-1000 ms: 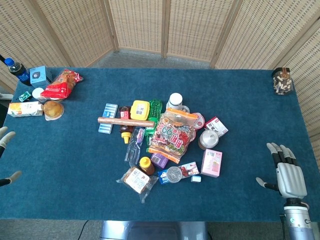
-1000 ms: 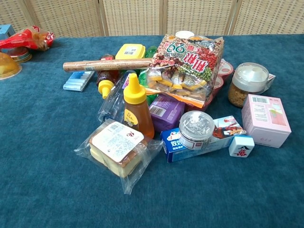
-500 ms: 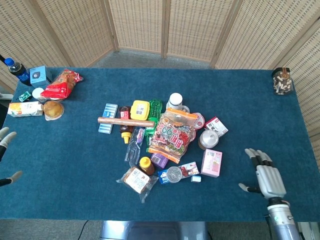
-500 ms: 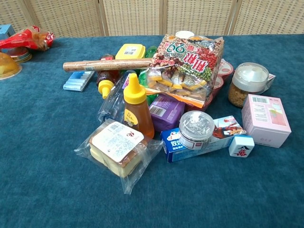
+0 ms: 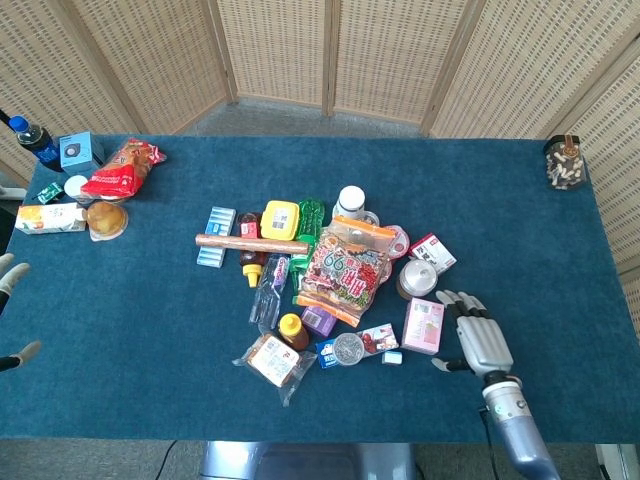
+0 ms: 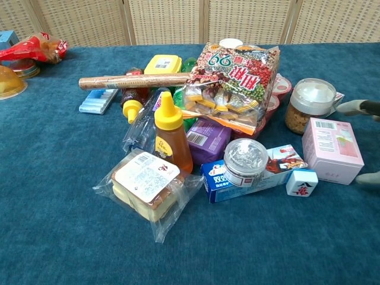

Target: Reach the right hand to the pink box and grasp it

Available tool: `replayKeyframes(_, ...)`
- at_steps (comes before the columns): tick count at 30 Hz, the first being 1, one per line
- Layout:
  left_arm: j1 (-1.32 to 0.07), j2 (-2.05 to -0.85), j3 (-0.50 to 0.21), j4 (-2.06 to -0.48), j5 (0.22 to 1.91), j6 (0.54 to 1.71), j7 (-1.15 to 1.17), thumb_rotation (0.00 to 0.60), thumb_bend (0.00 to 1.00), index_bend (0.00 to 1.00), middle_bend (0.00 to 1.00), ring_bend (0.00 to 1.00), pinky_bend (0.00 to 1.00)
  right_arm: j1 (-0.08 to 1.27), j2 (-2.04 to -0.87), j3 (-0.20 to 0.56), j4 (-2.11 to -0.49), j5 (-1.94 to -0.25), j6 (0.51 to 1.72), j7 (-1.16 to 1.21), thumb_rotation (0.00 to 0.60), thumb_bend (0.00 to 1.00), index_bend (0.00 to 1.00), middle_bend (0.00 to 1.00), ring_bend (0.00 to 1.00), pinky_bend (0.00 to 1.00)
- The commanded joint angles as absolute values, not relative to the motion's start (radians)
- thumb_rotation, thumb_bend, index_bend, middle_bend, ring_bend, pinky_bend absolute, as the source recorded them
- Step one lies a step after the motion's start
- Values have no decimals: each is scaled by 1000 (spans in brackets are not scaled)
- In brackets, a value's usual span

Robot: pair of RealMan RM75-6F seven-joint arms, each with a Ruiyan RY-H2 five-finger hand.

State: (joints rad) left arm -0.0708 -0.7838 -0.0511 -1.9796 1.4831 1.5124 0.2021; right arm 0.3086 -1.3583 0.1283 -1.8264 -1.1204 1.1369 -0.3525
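Note:
The pink box (image 5: pixel 424 326) lies flat at the right edge of the pile; in the chest view the pink box (image 6: pixel 331 149) stands at the far right. My right hand (image 5: pixel 477 338) hovers just right of it, fingers spread, holding nothing, a small gap between them. In the chest view only fingertips (image 6: pixel 360 107) show at the right edge, beyond the box. My left hand (image 5: pixel 10 300) sits at the far left edge of the head view, fingers apart and empty.
Beside the box are a brown-filled jar (image 5: pixel 413 277), a small white tile (image 6: pixel 301 181), a foil-lidded tin (image 6: pixel 246 157) and a snack bag (image 5: pixel 347 268). A honey bottle (image 6: pixel 170 130) and wrapped bread (image 6: pixel 145 184) lie left. A jar (image 5: pixel 564 165) stands at the far right corner.
My right hand has moved left across the table from the right edge toward the pink box, its fingertips now entering the chest view. The left hand has barely shifted.

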Motion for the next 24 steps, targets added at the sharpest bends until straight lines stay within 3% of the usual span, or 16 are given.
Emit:
replayKeyframes(1,-71,-785,-51,-1979,1482,1512,204,600,41,113,0,0,0,326,-1378,139,-1826,-1099,1130,-368,600,0,0,0,0,0)
replayKeyframes(11,-70,-783,-53,-1978,1479,1517,203,600,41,113,0,0,0,360,-1450,152,-1782,-1075,1153,-374,600,0,0,0,0,3)
replayKeyframes(12,-69,-782,-54,-1978,1479,1519,202,600,42,113,0,0,0,358,-1463,150,-1765,-1091,1167,-367,600,0,0,36,0,49)
replayKeyframes(14,-68,-780,-54,-1977,1477,1520,198,600,42,113,0,0,0,355,-1478,146,-1746,-1113,1182,-352,600,0,9,233,79,238)
replayKeyframes(16,-68,-779,-55,-1976,1477,1520,197,600,40,113,0,0,0,350,-1494,142,-1726,-1134,1200,-332,600,0,111,505,272,472)
replayKeyframes(18,-67,-778,-54,-1977,1478,1521,195,600,43,113,0,0,0,346,-1505,138,-1710,-1154,1215,-318,600,0,242,652,403,602)
replayKeyframes(20,-67,-777,-54,-1977,1478,1521,195,600,43,113,0,0,0,341,-1510,133,-1702,-1168,1224,-302,600,0,306,721,463,658)
replayKeyframes(24,-67,-777,-55,-1976,1477,1520,194,600,42,113,0,0,0,331,-1502,130,-1708,-1190,1246,-287,600,0,342,754,493,690)
